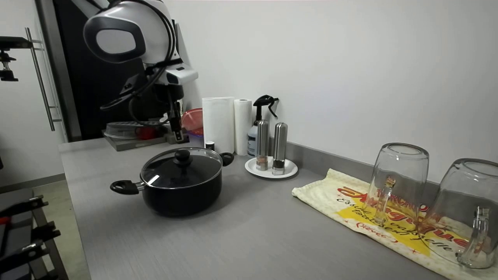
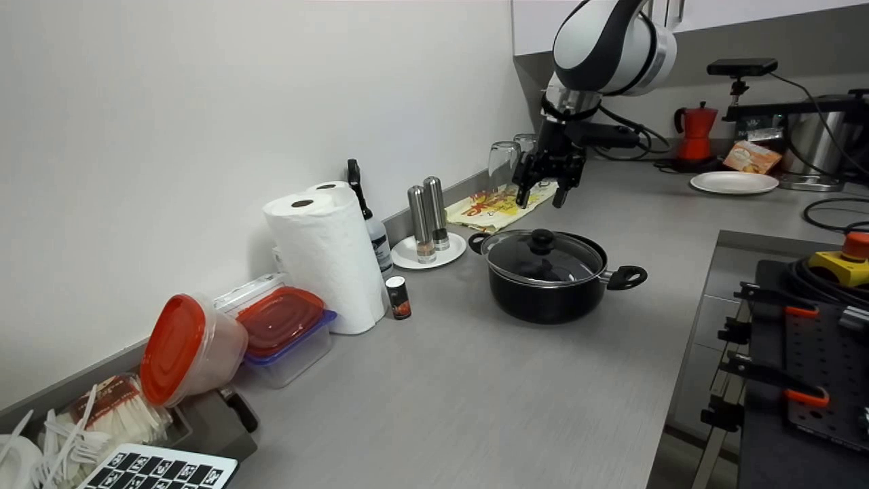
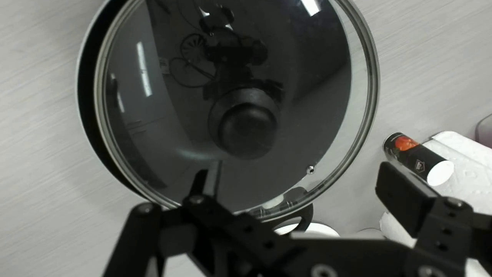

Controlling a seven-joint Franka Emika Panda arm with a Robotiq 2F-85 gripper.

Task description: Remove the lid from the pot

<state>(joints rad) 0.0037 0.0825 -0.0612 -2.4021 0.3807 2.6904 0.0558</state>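
Observation:
The black pot (image 1: 183, 202) stands on the grey counter, also seen in an exterior view (image 2: 543, 302). The glass lid (image 1: 204, 167) rests on it, its dark knob (image 2: 542, 241) upright at the centre. In the wrist view the lid (image 3: 300, 73) fills the upper middle. A dark strip of the pot's inside shows beside its rim on the left. My gripper (image 2: 541, 202) is open and empty above the lid, apart from it. In the wrist view its fingers (image 3: 300, 171) are wide apart, and the knob (image 3: 248, 130) appears beyond the left fingertip.
A white plate (image 1: 251, 170) with two metal mills stands by the wall. Paper towel rolls (image 2: 333, 265), a spray bottle (image 2: 377, 238) and a small black shaker (image 2: 398, 299) stand near it. Upturned glasses (image 1: 402, 175) stand on a printed cloth (image 1: 330, 186). Plastic containers (image 2: 288, 339) lie farther along.

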